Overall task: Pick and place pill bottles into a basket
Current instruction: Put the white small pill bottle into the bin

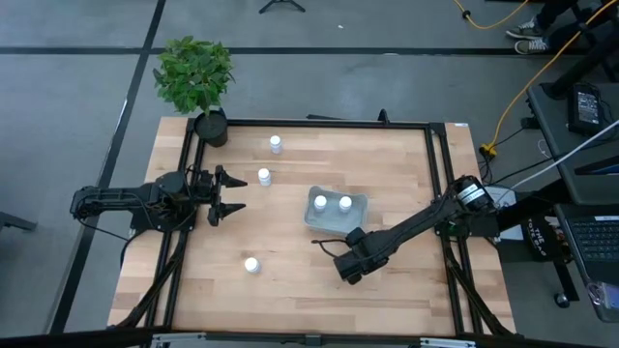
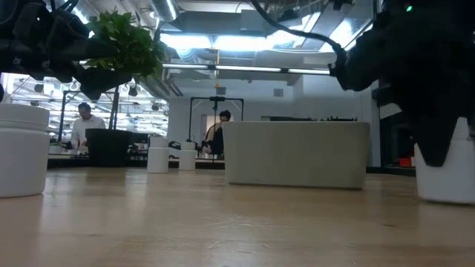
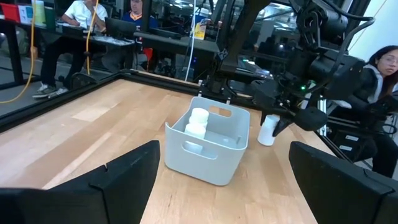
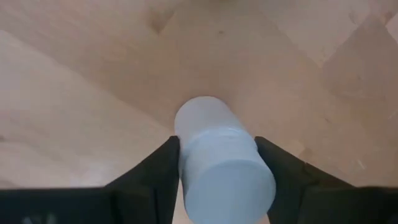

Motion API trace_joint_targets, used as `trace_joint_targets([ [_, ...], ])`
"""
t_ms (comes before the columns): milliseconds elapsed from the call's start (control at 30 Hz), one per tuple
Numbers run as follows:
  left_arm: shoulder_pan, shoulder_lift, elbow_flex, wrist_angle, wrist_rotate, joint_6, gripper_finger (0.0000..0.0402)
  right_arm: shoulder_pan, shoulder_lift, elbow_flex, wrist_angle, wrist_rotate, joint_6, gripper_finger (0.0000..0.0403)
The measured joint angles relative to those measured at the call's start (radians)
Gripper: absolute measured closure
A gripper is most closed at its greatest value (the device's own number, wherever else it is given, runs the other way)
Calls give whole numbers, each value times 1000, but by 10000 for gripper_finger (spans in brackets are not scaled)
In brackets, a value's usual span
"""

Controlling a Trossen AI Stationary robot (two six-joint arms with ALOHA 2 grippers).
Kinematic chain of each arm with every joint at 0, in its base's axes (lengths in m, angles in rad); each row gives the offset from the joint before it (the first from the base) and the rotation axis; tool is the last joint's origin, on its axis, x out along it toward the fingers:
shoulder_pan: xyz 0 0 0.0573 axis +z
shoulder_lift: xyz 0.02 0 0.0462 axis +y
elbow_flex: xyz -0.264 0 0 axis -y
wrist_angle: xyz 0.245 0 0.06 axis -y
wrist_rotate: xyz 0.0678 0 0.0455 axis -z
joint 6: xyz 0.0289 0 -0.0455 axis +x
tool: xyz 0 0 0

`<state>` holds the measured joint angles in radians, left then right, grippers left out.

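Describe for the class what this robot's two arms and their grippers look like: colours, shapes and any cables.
Both arms are black and jointed. The left gripper ends in two dark pointed fingers. The right arm has a silvery ring at its base joint, with cables trailing beside it. The right gripper has two flat black fingers.

Six pill bottles [image 1: 251, 264]; one basket [image 1: 311, 218]; one plant [image 1: 194, 72]; two tools [image 1: 232, 194].
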<state>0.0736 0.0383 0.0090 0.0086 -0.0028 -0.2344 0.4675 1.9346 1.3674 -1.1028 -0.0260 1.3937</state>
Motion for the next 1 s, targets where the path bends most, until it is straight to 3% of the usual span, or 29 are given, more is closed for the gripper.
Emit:
trace_joint_targets([
  [233, 0, 0, 0, 0, -1, -7, 52, 0, -75, 83, -146, 5, 10, 233],
  [433, 0, 4, 0, 0, -2, -2, 52, -16, -147, 211, -312, 129, 3, 233],
  [600, 0, 4, 0, 0, -3, 31, 52, -84, -190, 339, -414, 268, -99, 233],
  [733, 0, 4, 0, 0, -3, 29, 52, -156, -189, 429, -455, 318, -235, 233],
  [1000, 0, 4, 0, 0, -1, 9, 52, -263, -189, 431, -432, 348, -421, 233],
])
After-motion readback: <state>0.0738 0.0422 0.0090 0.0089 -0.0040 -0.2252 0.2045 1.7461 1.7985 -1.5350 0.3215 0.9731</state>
